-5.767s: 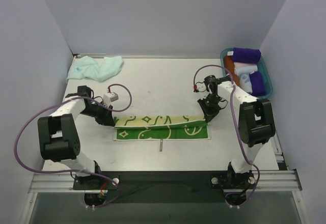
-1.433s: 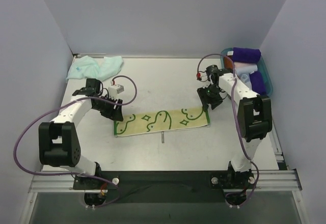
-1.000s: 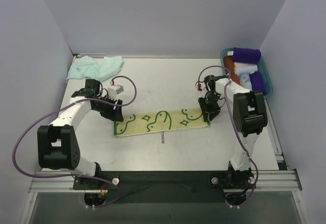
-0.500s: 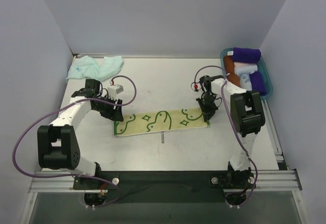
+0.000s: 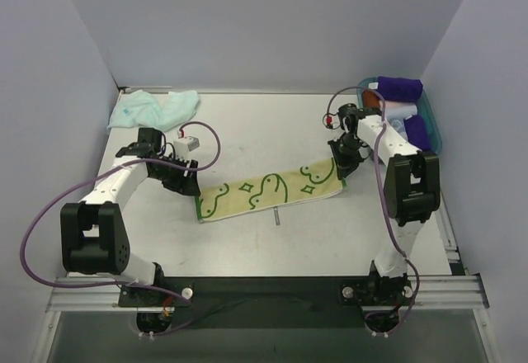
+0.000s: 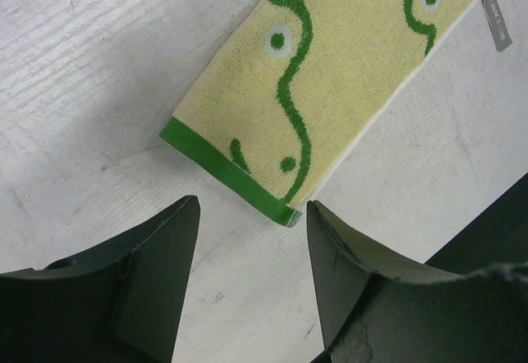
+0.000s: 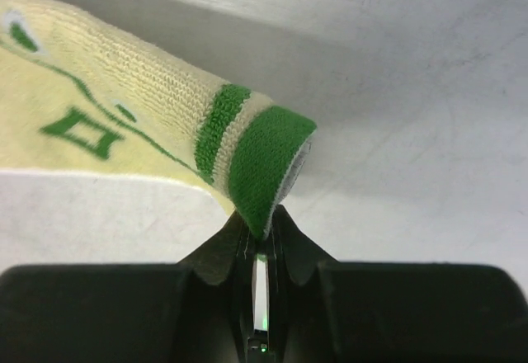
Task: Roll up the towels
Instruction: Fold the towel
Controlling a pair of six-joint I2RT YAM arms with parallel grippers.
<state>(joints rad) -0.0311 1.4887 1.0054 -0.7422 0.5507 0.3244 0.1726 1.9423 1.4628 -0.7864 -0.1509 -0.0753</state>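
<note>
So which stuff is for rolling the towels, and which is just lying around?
For the job:
- yellow towel with green squiggles, one end pinched in the right gripper
- crumpled mint towel, back left
- open left gripper, by the yellow towel's other end

Just lying about:
- teal bin on the right
- purple rolls, orange roll and white roll inside it

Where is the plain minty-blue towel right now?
In the top view, the mint towel lies crumpled in the table's far left corner, beyond the left gripper and away from the yellow towel.

No text can be read; the small grey label (image 6: 496, 21) at 6 o'clock of the yellow towel (image 6: 346, 74) is too blurred.
</note>
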